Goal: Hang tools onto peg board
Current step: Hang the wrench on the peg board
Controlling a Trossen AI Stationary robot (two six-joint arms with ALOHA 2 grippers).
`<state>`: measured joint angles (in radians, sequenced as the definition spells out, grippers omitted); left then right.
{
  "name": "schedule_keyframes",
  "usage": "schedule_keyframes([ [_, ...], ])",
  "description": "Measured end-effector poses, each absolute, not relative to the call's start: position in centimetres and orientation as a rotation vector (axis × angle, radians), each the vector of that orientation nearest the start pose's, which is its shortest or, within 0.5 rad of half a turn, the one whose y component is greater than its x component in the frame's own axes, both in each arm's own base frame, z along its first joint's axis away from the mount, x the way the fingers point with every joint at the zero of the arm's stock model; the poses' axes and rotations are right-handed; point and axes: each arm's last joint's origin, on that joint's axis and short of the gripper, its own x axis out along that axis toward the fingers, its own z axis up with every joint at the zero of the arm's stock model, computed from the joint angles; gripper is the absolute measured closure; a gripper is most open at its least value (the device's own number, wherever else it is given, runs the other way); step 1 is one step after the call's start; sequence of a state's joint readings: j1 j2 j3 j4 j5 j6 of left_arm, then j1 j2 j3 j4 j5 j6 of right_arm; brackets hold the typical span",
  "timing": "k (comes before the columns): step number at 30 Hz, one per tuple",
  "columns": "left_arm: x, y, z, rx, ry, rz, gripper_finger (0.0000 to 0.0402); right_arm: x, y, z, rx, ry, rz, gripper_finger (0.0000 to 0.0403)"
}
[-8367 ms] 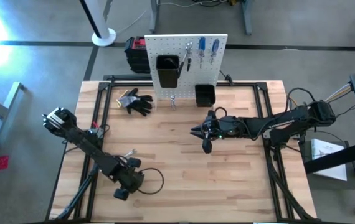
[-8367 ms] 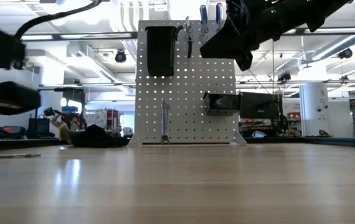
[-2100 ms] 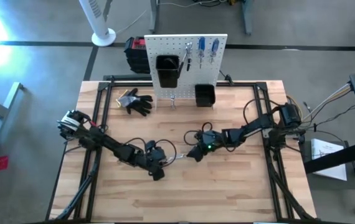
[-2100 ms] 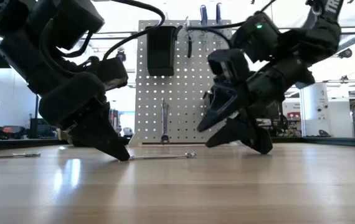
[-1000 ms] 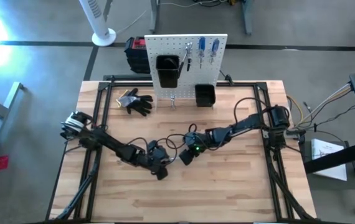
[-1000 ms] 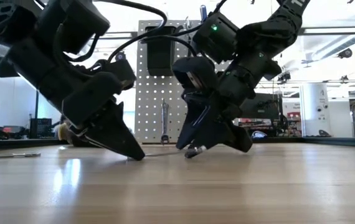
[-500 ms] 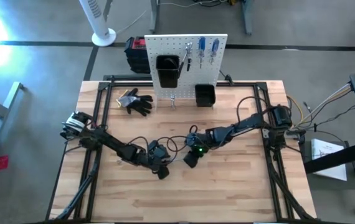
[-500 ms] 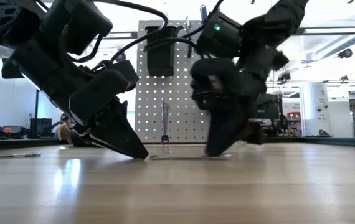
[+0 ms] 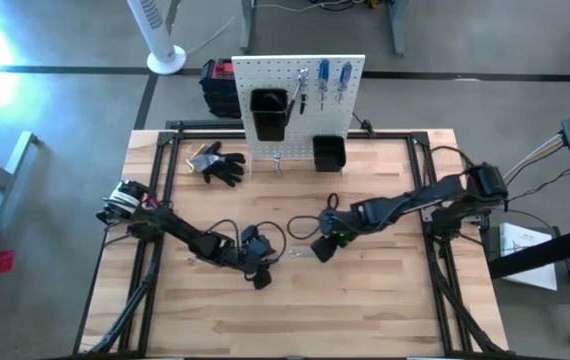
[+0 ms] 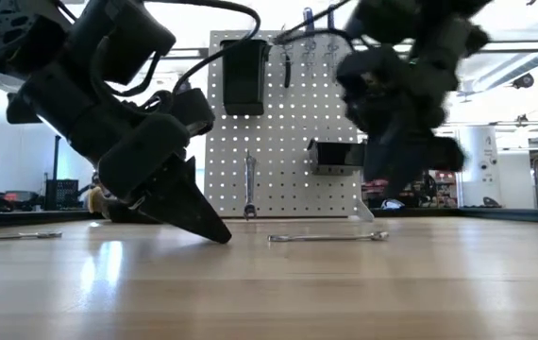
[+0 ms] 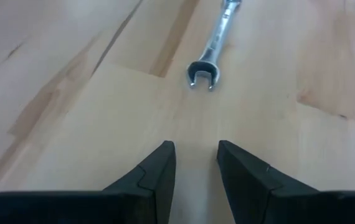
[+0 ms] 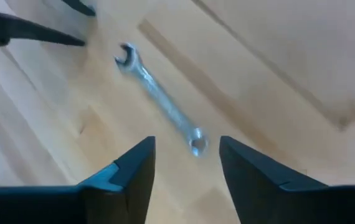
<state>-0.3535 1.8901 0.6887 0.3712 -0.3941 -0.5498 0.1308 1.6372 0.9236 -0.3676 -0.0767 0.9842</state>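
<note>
While the wooden table (image 9: 365,300) carries everything, the peg board (image 9: 298,105) at its far edge is the reference. Board stands upright, two black bins (image 9: 269,114) on its face, and screwdrivers (image 9: 344,79) plus pliers (image 9: 303,95) hang near its top. One wrench (image 10: 248,185) hangs low on the board, close to the table. Black gloves (image 9: 222,163) lie on the table just left of the board's foot.

Both arms reach in well in front of the board, toward mid-table. Left gripper (image 9: 259,268) sits low with its fingertips at the table, pointing at a loose wrench (image 9: 293,253); fingers (image 11: 154,177) are a narrow gap apart with nothing between them, and the wrench's open end lies just ahead, not touching. Right gripper (image 9: 321,250) is on the other side of that wrench, lifted off the table in the low view; its fingers (image 12: 134,171) are spread with nothing held, and the wrench lies flat on the wood below and beyond them, ring end nearest. Wrench rests free between the two grippers, well in front of the board.
</note>
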Motion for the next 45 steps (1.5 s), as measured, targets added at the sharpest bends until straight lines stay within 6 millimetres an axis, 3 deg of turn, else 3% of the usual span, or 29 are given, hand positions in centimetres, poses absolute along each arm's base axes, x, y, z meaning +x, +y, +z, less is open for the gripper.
schedule_keyframes([
  [6,30.5,-9.0,7.8,-0.167,0.738,0.217,0.0287,27.5,5.3,14.0,1.082,1.006,-0.423,0.0222],
  [13,31.4,-8.0,7.6,-0.171,0.745,0.199,0.0287,26.9,5.9,11.5,1.259,0.905,-0.406,0.0222],
  [23,32.2,-7.2,7.9,-0.106,0.745,0.177,0.0296,26.8,6.2,11.2,1.257,0.913,-0.406,0.0241],
  [31,33.5,-6.7,7.2,-0.063,0.748,0.163,0.0395,26.8,6.1,11.2,1.248,0.917,-0.404,0.0263],
  [39,35.8,-7.1,6.0,-0.076,0.725,0.144,0.0400,26.8,6.1,11.2,1.244,0.908,-0.410,0.0266],
  [45,36.0,-7.2,6.1,-0.094,0.718,0.122,0.0400,26.8,6.2,11.1,1.227,0.928,-0.383,0.0276],
])
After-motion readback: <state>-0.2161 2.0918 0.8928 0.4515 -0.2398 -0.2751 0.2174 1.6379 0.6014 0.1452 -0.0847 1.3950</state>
